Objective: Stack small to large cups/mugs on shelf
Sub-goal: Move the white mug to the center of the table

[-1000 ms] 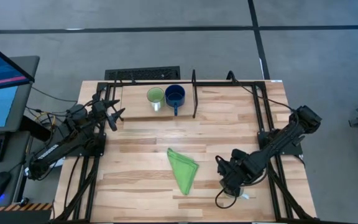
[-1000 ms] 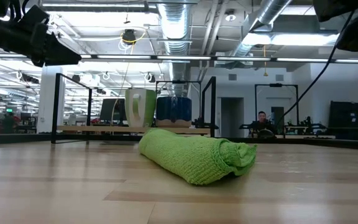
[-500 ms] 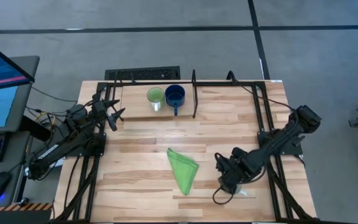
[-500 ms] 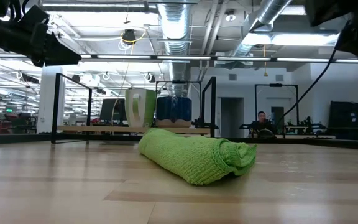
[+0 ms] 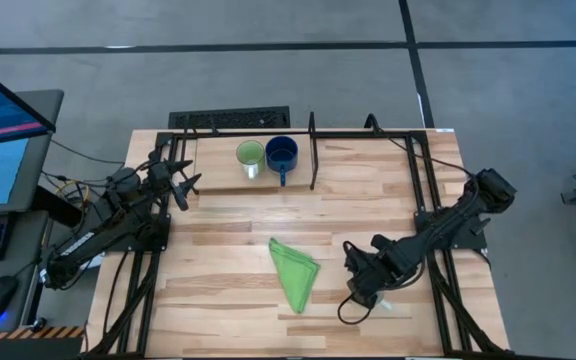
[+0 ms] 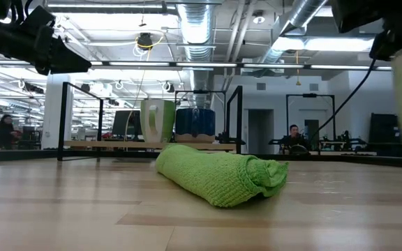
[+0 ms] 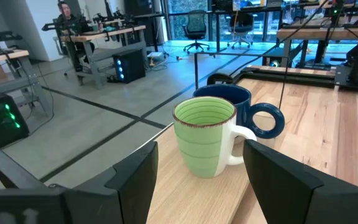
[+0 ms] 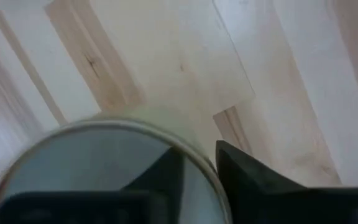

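L gripper [image 5: 181, 184] hovers nr the tabletop's [image 5: 228, 225] left edge, just beside the shelf [image 5: 313, 150], fingers spread, nothing btwn them. On the shelf at the far edge: green mug [image 5: 250, 156], then blue mug [image 5: 282, 154] touching it on the right. Green cloth [image 5: 294, 272] lies mid-table twd the near edge. R gripper [image 5: 366, 290] nr the near right corner, pinching the rim of the white mug [image 8: 98, 168], w/ one finger inside.

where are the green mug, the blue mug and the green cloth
green mug [image 7: 205, 138], left wrist view, on its ribbed outer wall
blue mug [image 5: 281, 153], high view, on its dark inside
green cloth [image 6: 218, 176], low view, on the middle of the roll
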